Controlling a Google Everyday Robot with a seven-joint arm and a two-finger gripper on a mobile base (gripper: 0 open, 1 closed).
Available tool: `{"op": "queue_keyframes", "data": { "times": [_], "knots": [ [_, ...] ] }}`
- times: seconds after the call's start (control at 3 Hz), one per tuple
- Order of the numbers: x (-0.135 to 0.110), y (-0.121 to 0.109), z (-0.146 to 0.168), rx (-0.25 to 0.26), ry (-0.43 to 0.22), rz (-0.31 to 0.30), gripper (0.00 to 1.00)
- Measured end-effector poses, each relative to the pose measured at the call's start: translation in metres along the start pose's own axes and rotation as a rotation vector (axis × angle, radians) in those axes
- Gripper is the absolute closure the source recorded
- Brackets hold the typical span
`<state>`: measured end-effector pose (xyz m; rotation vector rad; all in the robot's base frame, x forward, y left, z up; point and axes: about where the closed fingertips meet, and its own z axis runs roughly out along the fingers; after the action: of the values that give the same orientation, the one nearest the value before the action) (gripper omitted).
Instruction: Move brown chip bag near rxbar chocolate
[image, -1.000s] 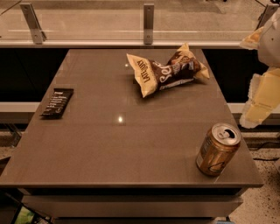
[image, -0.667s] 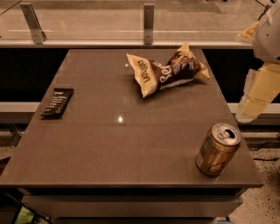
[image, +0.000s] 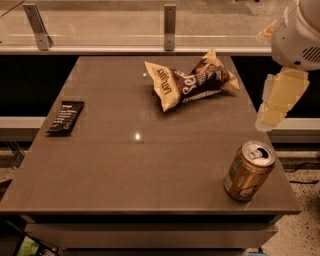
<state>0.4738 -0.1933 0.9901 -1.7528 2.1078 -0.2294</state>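
Hand (image: 280, 97) creeping in from the tabletop's (image: 150, 165) right edge toward the bag (image: 189, 82); it's spread open. Bag's untouched at the back, bar (image: 66, 117) well apart, left.

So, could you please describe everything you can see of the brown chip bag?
The brown chip bag is a glossy dark-brown snack bag with pale yellow ends and large white lettering. Its material looks like thin crinkled foil or plastic, puffed and somewhat crumpled. It lies on its side on the grey table, in the far right part, its length running roughly left to right. Only the table touches it. The gripper hangs beyond the table's right edge, apart from the bag.
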Motion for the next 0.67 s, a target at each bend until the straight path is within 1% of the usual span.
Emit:
{"op": "queue_keyframes", "data": {
  "times": [0.67],
  "knots": [
    [-0.018,-0.025,0.019,0.054,0.01,-0.041,0.0]
  ]
}}
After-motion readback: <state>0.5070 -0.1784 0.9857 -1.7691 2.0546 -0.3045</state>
